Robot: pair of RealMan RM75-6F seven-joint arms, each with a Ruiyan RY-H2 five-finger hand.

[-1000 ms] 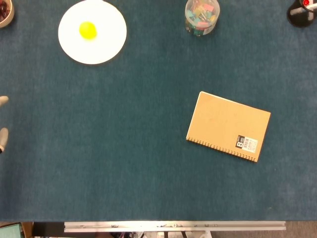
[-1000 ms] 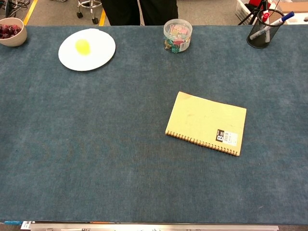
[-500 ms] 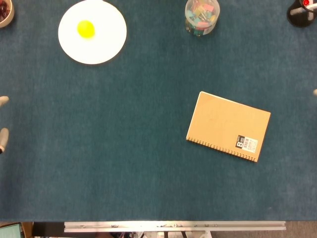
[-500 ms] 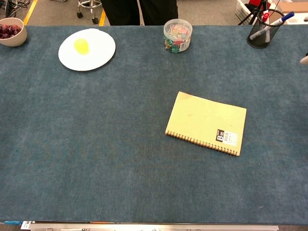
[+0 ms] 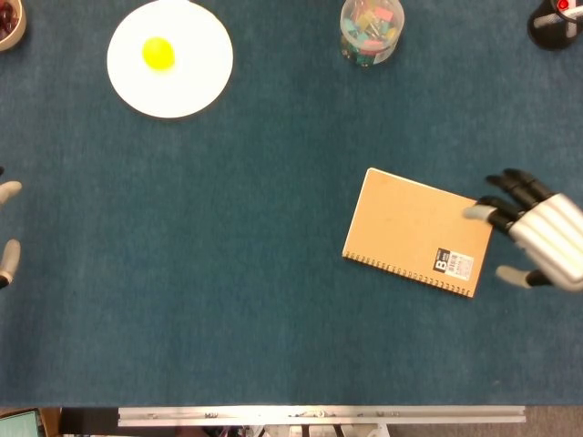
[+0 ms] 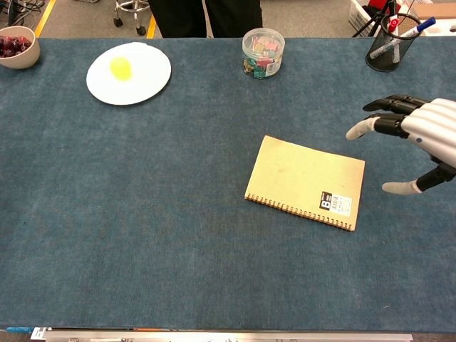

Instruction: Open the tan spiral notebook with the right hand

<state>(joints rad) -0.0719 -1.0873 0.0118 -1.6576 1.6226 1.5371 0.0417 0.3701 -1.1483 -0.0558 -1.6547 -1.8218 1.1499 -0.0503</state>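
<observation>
The tan spiral notebook [image 5: 419,231] lies closed on the blue table, right of centre, its spiral along the near edge; in the chest view the notebook [image 6: 306,181] looks yellowish. My right hand [image 5: 537,232] hovers just right of it, fingers spread and holding nothing; one fingertip [image 5: 475,213] reaches over the notebook's far right corner. In the chest view the right hand [image 6: 420,139] shows at the right edge, apart from the cover. Only fingertips of my left hand [image 5: 7,228] peek in at the left edge of the head view.
A white plate [image 5: 196,86] bearing a yellow object [image 5: 159,54] sits at the far left. A clear jar of clips [image 5: 372,29] stands at the back centre, a mesh pen holder [image 6: 390,44] at the back right, and a bowl [image 6: 18,47] at the far left corner.
My right hand has come in from the right edge and now hangs beside the notebook's right side. The notebook has not moved. The left fingertips shifted slightly.
</observation>
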